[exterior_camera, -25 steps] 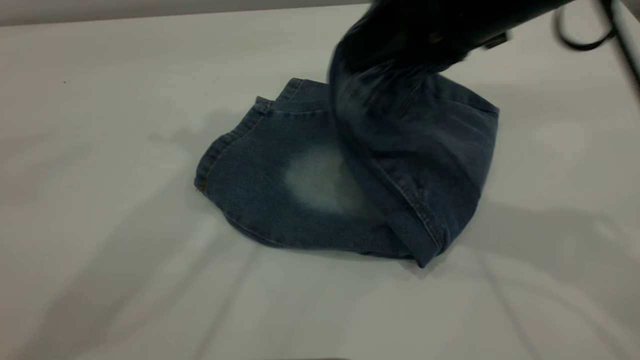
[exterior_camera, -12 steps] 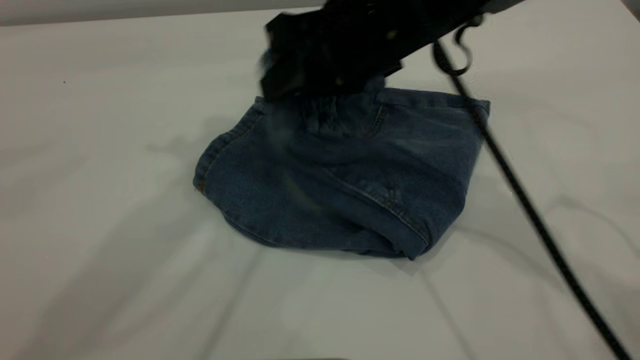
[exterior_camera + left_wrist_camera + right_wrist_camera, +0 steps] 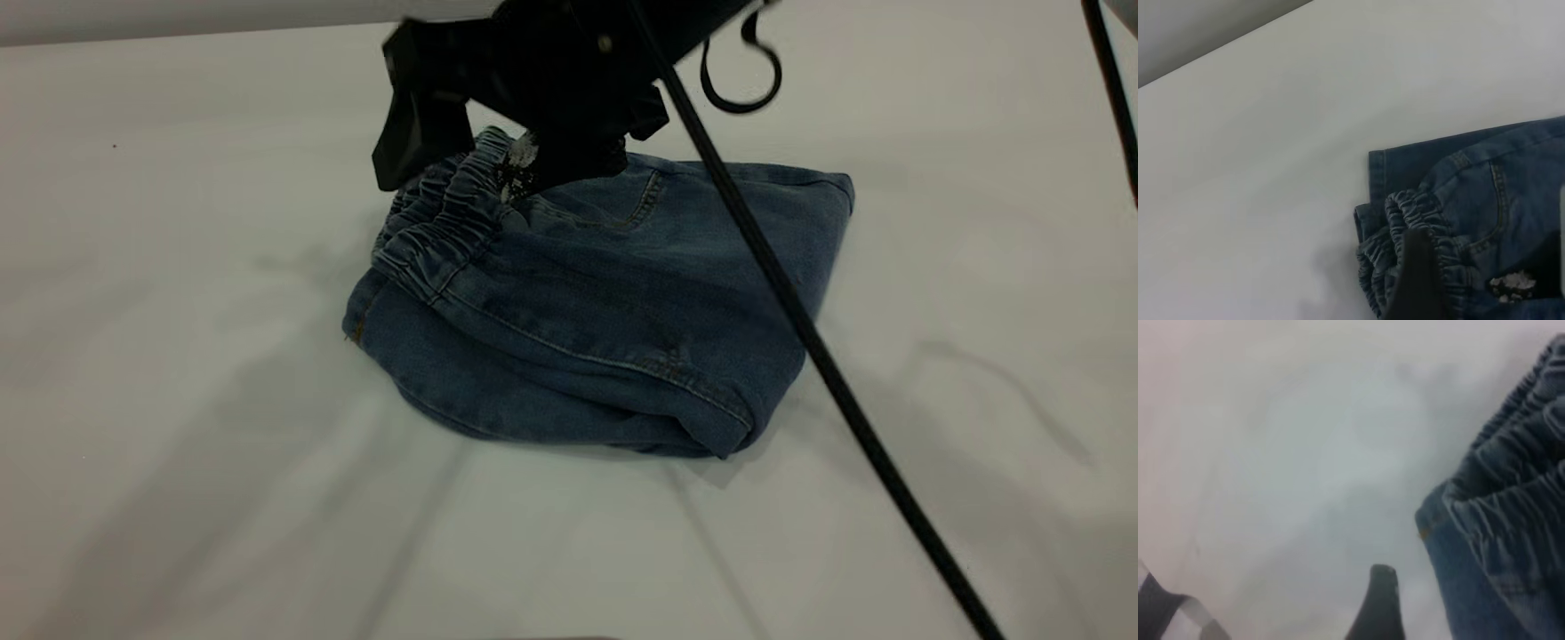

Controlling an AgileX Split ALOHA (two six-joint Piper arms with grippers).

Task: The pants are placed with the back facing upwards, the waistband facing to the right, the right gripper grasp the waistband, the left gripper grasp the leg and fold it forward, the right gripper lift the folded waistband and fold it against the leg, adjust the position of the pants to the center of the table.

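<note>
Your right gripper [image 3: 498, 169] has carried the waistband [image 3: 444, 222] over onto the leg. Its fingers look apart now, with the waistband right under them. I cannot see your left gripper.

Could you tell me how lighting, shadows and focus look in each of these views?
Exterior view: dim, even light, soft grey shadows across the table, the pants sharp, no glare. Left wrist view: the waistband is fairly crisp, with a dark blurred shape in front of it. Right wrist view: soft and hazy throughout, and the right tool shows as a blurred dark finger.
</note>
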